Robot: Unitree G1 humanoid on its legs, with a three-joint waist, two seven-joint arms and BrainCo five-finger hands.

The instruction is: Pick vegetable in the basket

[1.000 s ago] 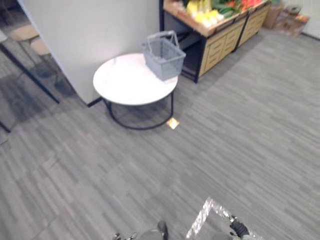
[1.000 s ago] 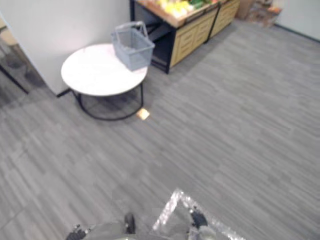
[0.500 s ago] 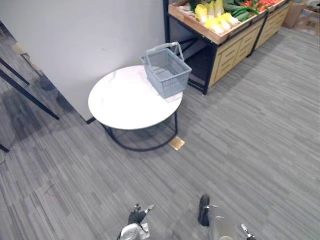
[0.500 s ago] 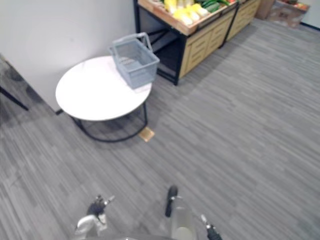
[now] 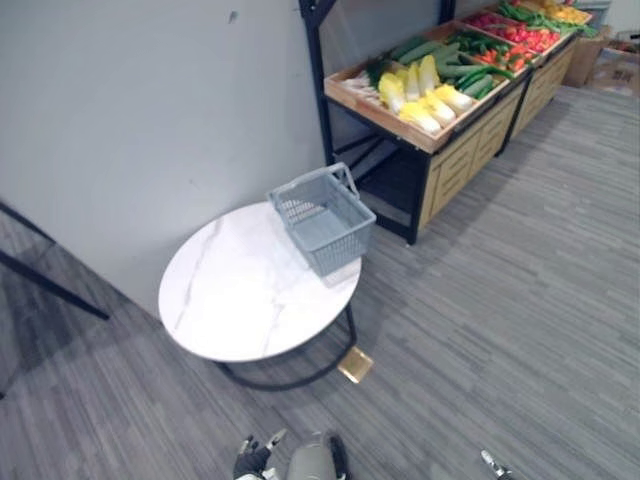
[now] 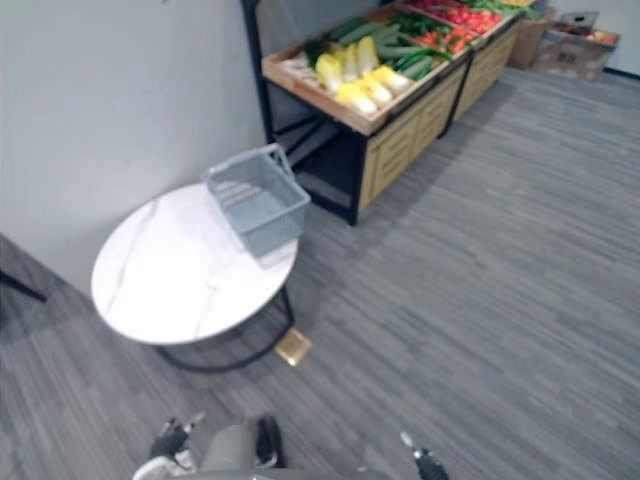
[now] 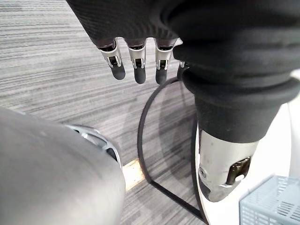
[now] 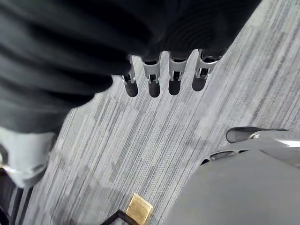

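A grey-blue mesh basket (image 5: 322,215) with its handle up stands on the far right edge of a round white marble table (image 5: 240,295); I see nothing in it. Behind it, a wooden produce stand (image 5: 450,150) holds yellow-white cabbages (image 5: 425,95), green cucumbers (image 5: 462,62) and red vegetables (image 5: 512,30). My left hand (image 7: 139,70) hangs low over the floor near the table's black frame, fingers relaxed and empty. My right hand (image 8: 174,77) hangs over the grey floor, fingers relaxed and empty too. Both hands are far from the basket, and the left hand (image 5: 250,462) peeks in at the bottom edge.
A grey wall (image 5: 150,120) rises behind the table. A small gold square (image 5: 355,365) lies on the floor by the table's black ring base. Cardboard boxes (image 6: 575,30) sit at the far right. Grey plank floor spreads to the right of the table.
The whole picture has shifted, so the camera moved: the table and stand now sit lower and larger, with more of the vegetables in view. Both hands still show at the bottom edge.
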